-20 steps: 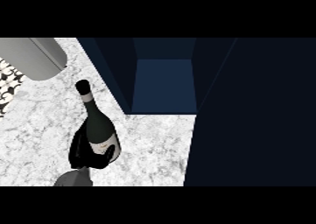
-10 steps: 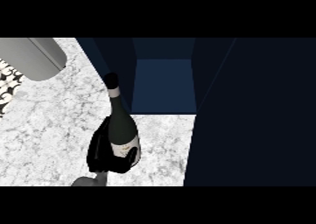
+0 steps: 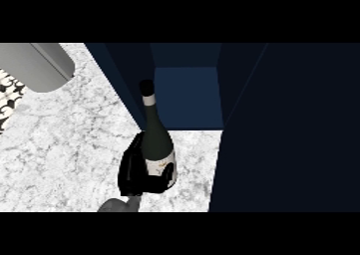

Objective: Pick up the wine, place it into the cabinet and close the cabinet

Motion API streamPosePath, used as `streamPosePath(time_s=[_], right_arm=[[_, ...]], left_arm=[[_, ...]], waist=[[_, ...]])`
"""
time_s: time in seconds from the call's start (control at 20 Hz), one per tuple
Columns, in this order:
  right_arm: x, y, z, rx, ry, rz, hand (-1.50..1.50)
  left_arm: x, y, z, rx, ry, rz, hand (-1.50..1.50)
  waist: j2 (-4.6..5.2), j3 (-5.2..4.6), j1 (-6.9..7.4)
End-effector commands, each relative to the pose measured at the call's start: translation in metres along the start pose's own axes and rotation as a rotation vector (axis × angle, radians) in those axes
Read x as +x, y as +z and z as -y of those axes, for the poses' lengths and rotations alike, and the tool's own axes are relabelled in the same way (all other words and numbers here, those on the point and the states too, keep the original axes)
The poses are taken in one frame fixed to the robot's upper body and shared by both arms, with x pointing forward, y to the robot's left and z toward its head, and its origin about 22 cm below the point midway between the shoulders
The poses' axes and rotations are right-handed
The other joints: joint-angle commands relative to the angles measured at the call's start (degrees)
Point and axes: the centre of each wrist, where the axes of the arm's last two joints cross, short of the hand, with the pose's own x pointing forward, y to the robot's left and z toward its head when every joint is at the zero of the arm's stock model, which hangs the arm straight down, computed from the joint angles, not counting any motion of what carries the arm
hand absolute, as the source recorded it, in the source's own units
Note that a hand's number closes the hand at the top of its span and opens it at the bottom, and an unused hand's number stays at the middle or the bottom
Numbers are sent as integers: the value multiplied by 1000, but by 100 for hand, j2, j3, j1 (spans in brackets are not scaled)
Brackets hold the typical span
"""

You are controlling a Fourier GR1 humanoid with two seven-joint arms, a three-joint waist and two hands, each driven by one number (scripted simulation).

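A dark green wine bottle (image 3: 159, 144) with a white neck band and a pale label is tilted over the marble counter, its neck pointing away from me. My left hand (image 3: 134, 172) is shut on its lower body from the left, and part of the base is hidden by the fingers. The bottle's cap sits against the front edge of the dark blue cabinet's left wall (image 3: 127, 82). The cabinet's open inside (image 3: 186, 97) lies just right of the neck. My right hand does not show.
The cabinet's dark open door or side panel (image 3: 293, 129) fills the right of the view. A grey rounded shape (image 3: 31, 64) is at the upper left above a black-and-white patterned strip (image 3: 2, 102). White marble counter (image 3: 57, 154) spreads to the left.
The hand has carried the bottle to the right and away from me, from the open counter up to the cabinet's mouth. The bottle now stands straighter.
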Motion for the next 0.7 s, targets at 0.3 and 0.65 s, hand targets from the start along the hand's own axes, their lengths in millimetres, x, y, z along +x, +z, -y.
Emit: streamPosePath(time_s=[0.3, 0.65], right_arm=[[0, 1, 17, -1, -25, 20, -150], [7, -1, 4, 16, -27, 9, -150]], left_arm=[[-12, -29, 13, 29, -23, 7, 150], [-17, -61, 4, 2, -21, 42, 150]], waist=[[5, 0, -18], [12, -4, -37]])
